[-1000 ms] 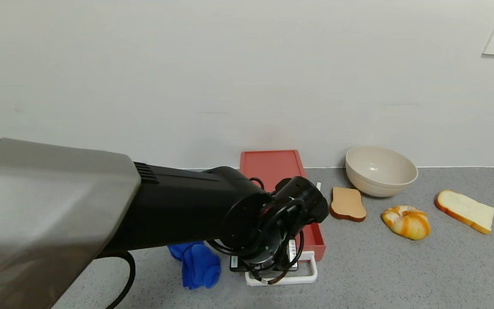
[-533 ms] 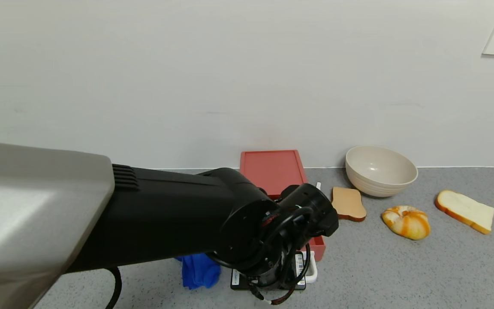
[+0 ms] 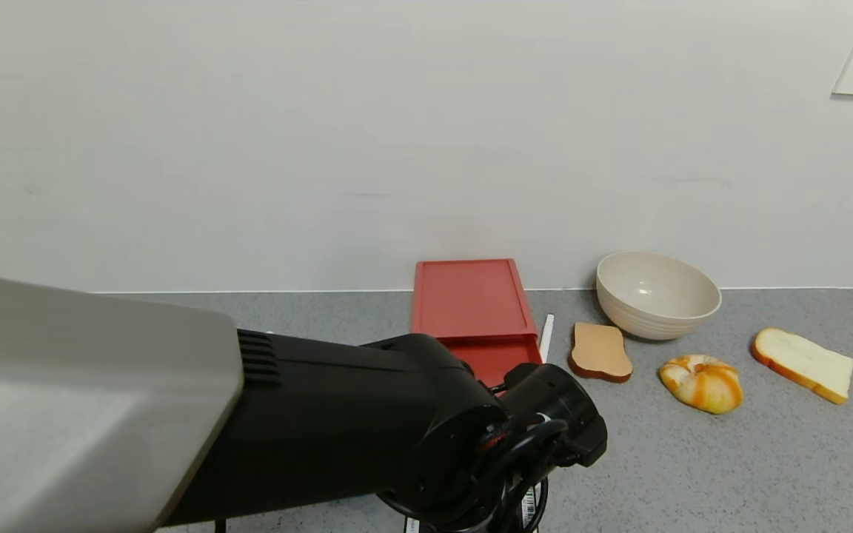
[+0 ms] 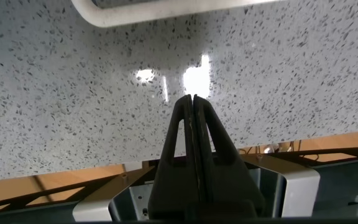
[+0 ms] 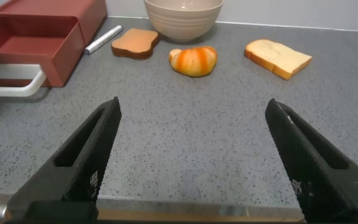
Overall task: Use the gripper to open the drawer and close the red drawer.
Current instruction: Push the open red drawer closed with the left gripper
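Observation:
The salmon-red drawer [image 3: 471, 300] stands against the back wall, its tray [image 3: 497, 359] pulled out toward me. In the right wrist view the drawer [image 5: 39, 34] is open, with its white loop handle [image 5: 8, 87] in front. My left arm [image 3: 338, 429] covers the tray's front in the head view. My left gripper [image 4: 193, 98] is shut on nothing, over bare counter. It is apart from the white handle [image 4: 166, 9], which lies beyond its tips. My right gripper [image 5: 193, 102] is open and empty, low over the counter's near edge.
To the right of the drawer are a white pen [image 3: 546, 334], a beige bowl [image 3: 656, 295], a brown toast slice [image 3: 600, 352], a croissant [image 3: 702, 382] and a white bread slice [image 3: 803, 364]. A grey speckled counter [image 3: 693, 459] runs to the white wall.
My left arm has drawn back toward me, away from the drawer. More of the open tray shows, while the white handle and a blue cloth are now hidden behind the arm.

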`<move>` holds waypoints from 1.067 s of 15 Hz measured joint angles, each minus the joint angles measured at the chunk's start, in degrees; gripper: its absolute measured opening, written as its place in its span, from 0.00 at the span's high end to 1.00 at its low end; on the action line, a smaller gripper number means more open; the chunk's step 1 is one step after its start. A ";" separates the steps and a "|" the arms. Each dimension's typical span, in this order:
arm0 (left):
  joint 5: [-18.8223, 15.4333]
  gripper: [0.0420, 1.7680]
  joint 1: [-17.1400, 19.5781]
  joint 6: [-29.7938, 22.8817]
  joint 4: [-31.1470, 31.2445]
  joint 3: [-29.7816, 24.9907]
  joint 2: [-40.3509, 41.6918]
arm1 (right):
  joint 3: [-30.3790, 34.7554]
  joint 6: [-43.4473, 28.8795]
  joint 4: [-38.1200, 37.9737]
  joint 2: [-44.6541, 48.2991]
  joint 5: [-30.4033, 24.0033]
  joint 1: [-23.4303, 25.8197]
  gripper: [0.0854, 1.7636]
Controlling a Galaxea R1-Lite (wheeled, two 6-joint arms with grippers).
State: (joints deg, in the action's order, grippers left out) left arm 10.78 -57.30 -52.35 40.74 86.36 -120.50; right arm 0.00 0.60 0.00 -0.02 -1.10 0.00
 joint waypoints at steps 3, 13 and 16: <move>0.46 0.96 -0.56 0.06 -2.44 -1.52 -0.39 | 0.00 0.00 0.00 0.00 -0.02 0.00 0.03; 3.66 0.96 -1.13 0.21 -9.50 -3.25 -3.84 | 0.00 0.00 0.00 0.00 -0.02 0.00 0.03; 5.45 0.96 -0.56 0.37 -10.42 -2.90 -4.66 | 0.00 0.00 0.00 0.00 -0.02 0.00 0.03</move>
State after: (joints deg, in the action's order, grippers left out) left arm 16.23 -57.86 -51.98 30.32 83.46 -125.16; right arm 0.00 0.60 0.00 -0.02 -1.12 0.00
